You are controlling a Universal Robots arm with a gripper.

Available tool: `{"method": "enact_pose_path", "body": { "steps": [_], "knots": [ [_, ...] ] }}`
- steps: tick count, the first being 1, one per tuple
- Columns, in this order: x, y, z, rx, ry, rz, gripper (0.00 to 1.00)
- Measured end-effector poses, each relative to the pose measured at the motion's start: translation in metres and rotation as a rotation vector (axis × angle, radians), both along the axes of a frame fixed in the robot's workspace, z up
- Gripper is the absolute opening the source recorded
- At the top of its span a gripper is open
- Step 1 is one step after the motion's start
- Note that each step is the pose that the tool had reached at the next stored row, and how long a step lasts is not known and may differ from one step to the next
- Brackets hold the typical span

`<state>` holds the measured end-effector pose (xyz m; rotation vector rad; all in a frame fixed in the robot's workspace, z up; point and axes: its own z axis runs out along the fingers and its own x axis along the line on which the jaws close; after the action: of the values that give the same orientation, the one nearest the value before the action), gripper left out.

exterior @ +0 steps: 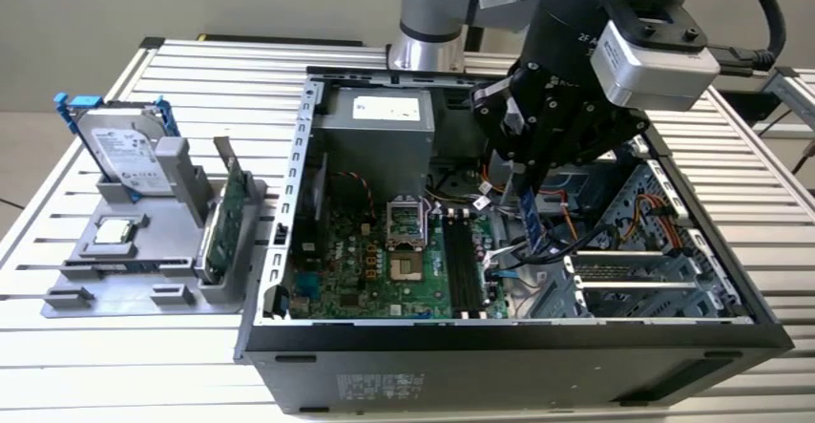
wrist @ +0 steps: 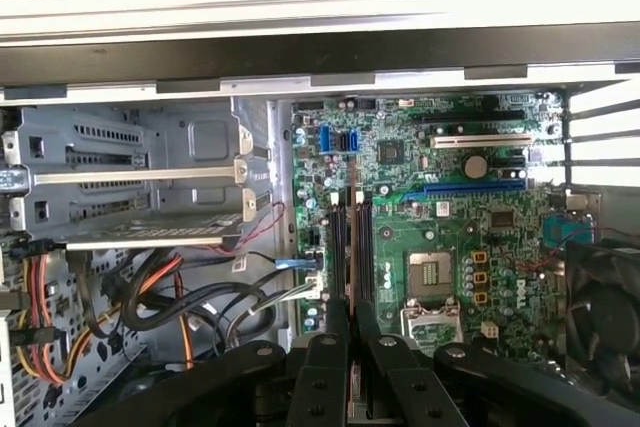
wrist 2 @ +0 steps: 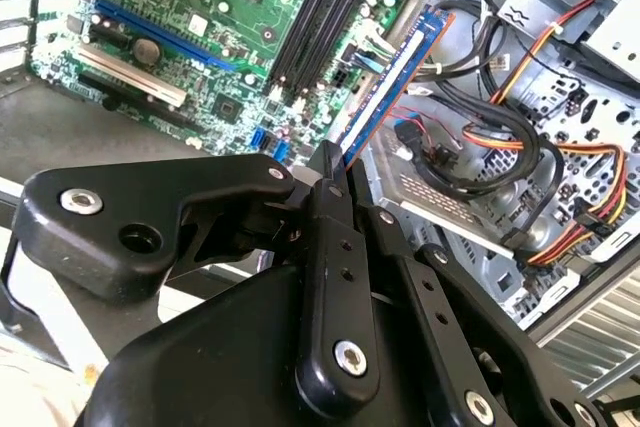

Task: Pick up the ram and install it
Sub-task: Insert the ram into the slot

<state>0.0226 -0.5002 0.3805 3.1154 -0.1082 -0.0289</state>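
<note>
Where the ram sits: the ram [exterior: 536,224] is off the table, clamped by one end in the gripper [exterior: 525,179]. It hangs inside the open computer case [exterior: 510,332], over the cables [exterior: 567,251] just to the exterior view's right of the motherboard [exterior: 363,270].
Gripper: drawn in narrow on the thin stick. In the second wrist view the gripper [wrist 2: 331,169] pinches one end of the ram [wrist 2: 395,77], and the rest of the stick juts out free past the fingertips.
Long axis: it carries on from the gripper's own line, steeply down and a little toward the near side of the case in the exterior view. The stick reads as standing on end rather than lying level.
Memory slots: the black memory slots [exterior: 461,268] lie flat on the board, running near to far beside the processor socket [exterior: 405,227]. As far as I can tell they are unfilled.
Key relation: the slots lie to the exterior view's left of the ram's lower end, near it but apart. In the second wrist view the stick runs alongside the memory slots [wrist 2: 320,17], on the cable side. In the first wrist view the gripper [wrist: 350,332] sits almost in line with the memory slots [wrist: 351,237].
Task progress: my reading is that the pick-up is done and the ram is not yet seated.
Elsewhere: on the table [exterior: 166,356] at the exterior view's left, a grey holder [exterior: 114,261] carries the hard drive [exterior: 128,156] and a green card [exterior: 227,221], well apart from the gripper.
</note>
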Motion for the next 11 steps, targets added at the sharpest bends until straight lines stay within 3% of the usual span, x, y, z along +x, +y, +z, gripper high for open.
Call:
{"method": "enact_pose_path", "body": {
  "steps": [8,10,11],
  "knots": [
    [0.0076,0.0003,0.0,-0.0011,0.0001,0.0,0.0],
    [0.0087,0.0002,-0.0001,-0.0116,0.0,0.0,0.0],
    [0.0087,0.0003,-0.0002,-0.0115,0.0,0.0,0.0]
  ]
}}
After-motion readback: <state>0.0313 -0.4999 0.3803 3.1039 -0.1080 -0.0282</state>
